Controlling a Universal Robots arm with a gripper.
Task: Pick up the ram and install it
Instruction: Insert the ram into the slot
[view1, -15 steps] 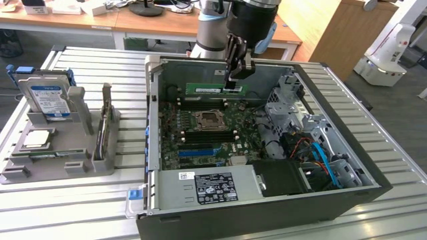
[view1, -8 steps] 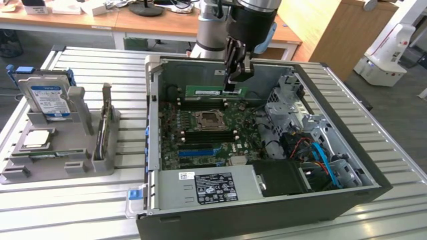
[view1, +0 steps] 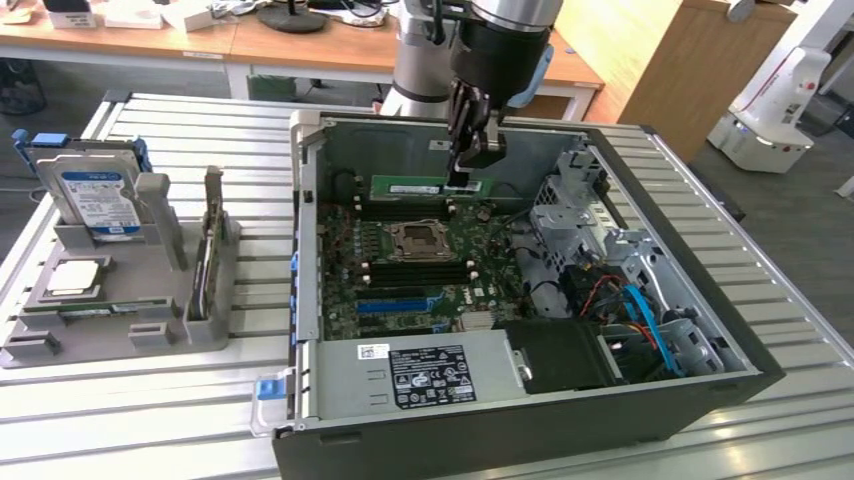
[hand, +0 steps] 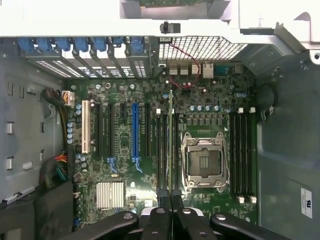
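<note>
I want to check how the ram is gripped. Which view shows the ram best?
The exterior view: the ram shows its long green face there, gripped by the pincer over the motherboard. The wrist view shows the ram edge-on, a thin strip running out from the pincer.

Gripper (view1: 462, 182): pinched on the ram's (view1: 407, 186) top edge, inside the open computer case (view1: 534, 425).
Ram: level, on edge, above the memory slots between the CPU socket (view1: 420, 238) and the blue slot.
Grey holder (view1: 160, 330): hard drive (view1: 100, 200) upright, CPU (view1: 76, 278) flat.
</note>
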